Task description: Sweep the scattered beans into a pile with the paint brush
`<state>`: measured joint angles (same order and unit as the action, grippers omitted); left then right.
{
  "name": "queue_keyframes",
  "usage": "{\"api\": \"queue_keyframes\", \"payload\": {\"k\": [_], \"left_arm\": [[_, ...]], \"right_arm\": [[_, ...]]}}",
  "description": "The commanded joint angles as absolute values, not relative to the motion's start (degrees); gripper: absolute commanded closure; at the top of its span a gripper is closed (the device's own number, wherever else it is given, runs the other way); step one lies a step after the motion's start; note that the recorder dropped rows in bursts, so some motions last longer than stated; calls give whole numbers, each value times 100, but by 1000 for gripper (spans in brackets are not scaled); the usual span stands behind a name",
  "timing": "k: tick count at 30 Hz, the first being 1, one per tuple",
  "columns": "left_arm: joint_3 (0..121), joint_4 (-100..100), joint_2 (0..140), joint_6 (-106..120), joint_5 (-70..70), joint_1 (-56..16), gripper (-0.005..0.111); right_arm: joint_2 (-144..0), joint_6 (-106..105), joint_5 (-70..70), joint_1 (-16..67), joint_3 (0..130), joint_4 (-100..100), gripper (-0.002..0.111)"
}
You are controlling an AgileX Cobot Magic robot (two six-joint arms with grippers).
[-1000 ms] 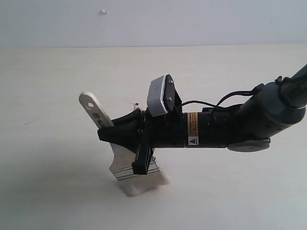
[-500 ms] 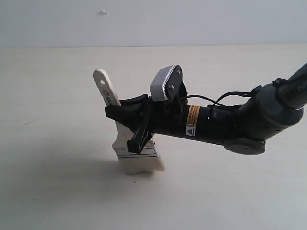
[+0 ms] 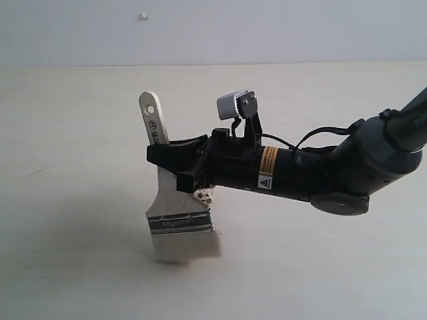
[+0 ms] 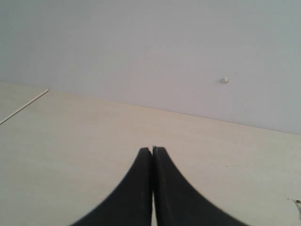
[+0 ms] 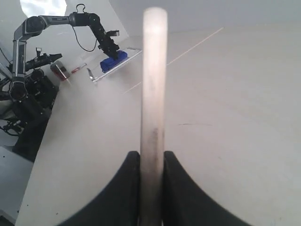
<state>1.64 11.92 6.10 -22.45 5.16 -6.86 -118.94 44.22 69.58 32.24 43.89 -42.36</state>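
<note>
The right gripper (image 3: 172, 160) is closed narrowly on the pale handle of the paint brush (image 3: 179, 223), and the right wrist view confirms both jaws pressed against the wood. The brush stands nearly upright, handle tip leaning slightly away from the arm, bristles (image 3: 187, 247) down on the table (image 3: 80, 133). The left gripper (image 4: 152, 149) is fully closed on nothing and is out of the exterior view. A small patch of the beans (image 3: 205, 195) shows just behind the brush's ferrule, under the gripper body; the arm hides the rest. No beans can be made out elsewhere around the brush. Judgement: gathering appears well advanced, though the pile's compactness cannot be verified. Tidying strokes may remain.
</note>
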Motion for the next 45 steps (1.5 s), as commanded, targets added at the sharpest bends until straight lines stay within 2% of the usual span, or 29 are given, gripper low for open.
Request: {"api": "queue_keyframes", "payload": {"k": [1, 10, 20, 33, 39, 45], "left_arm": [[138, 1158, 593, -2261, 502, -710, 107], [138, 1158, 593, -2261, 502, -710, 107], [138, 1158, 593, -2261, 502, -710, 107], [138, 1158, 593, -2261, 502, -710, 107], [138, 1158, 593, -2261, 502, -710, 107], [138, 1158, 593, -2261, 502, -710, 107]], "right_arm": [[-11863, 3413, 6498, 3228, 4399, -4231, 108], [-11863, 2609, 6350, 3218, 4415, -3703, 108], [-11885, 2760, 5485, 3218, 5148, -3815, 108], [-11411, 2905, 5669, 3218, 5237, -4309, 108], [-11031, 3752, 5734, 3231, 5237, -4643, 108], [-11314, 4072, 6087, 3269, 5237, -4558, 108]]}}
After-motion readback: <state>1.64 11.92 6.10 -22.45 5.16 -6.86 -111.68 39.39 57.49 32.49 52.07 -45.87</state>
